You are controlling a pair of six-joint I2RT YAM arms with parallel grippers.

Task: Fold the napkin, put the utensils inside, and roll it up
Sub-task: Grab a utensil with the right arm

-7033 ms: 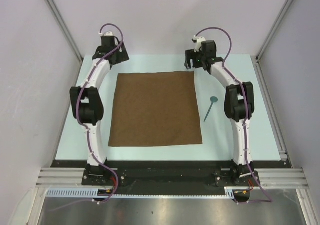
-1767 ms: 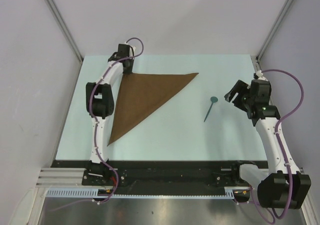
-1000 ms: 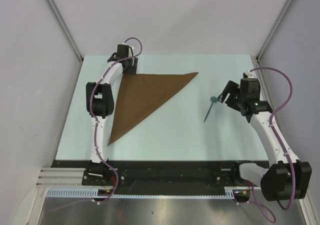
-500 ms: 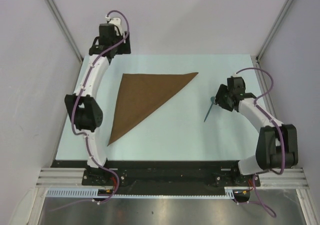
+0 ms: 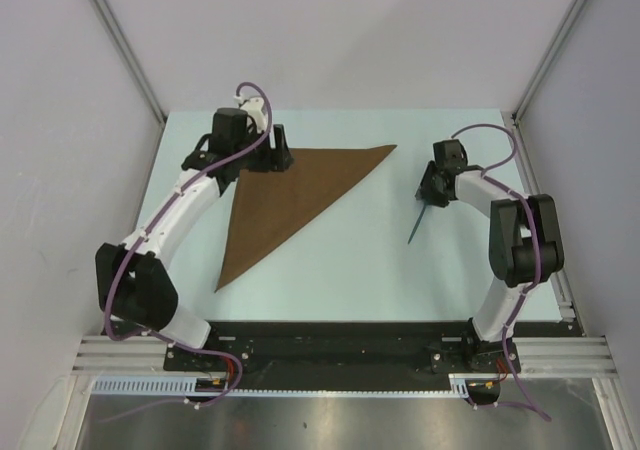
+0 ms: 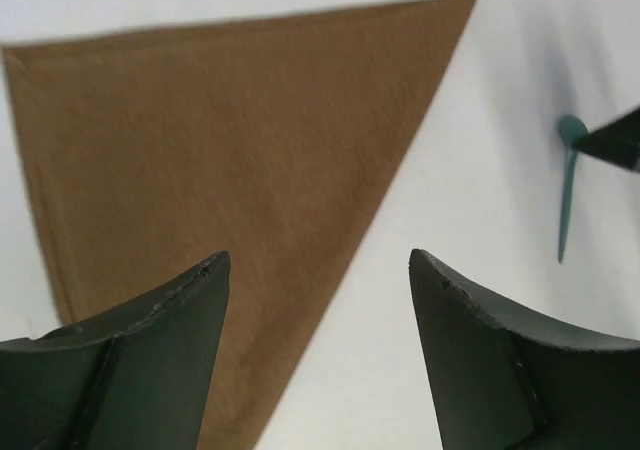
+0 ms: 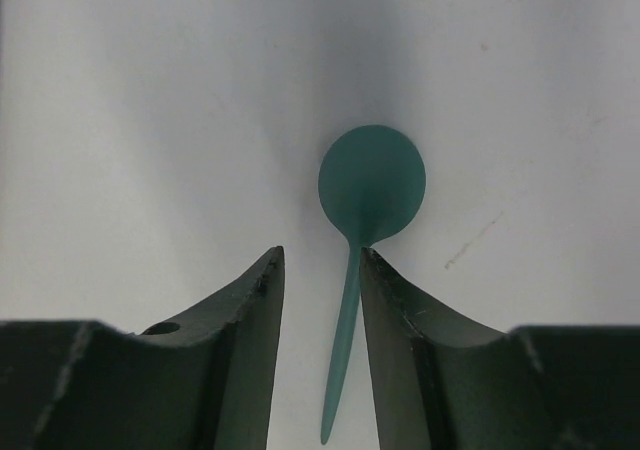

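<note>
Napkin [image 5: 290, 195] lies beneath left pincer [image 6: 315, 262]; spoon [image 7: 372, 185] neck sits inside right pincer [image 7: 321, 254].

Brown napkin [image 5: 290, 195] flat, folded triangle; teal spoon [image 5: 415, 228] apart, right.

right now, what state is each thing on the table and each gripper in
napkin: folded into a triangle, lying flat, not rolled
teal spoon: lying flat on the table, apart from the napkin, its neck between the right gripper's fingers
left gripper: open wide, holding nothing, over the napkin's far left corner
right gripper: open only narrowly, straddling the spoon's neck, not clamped on it
</note>
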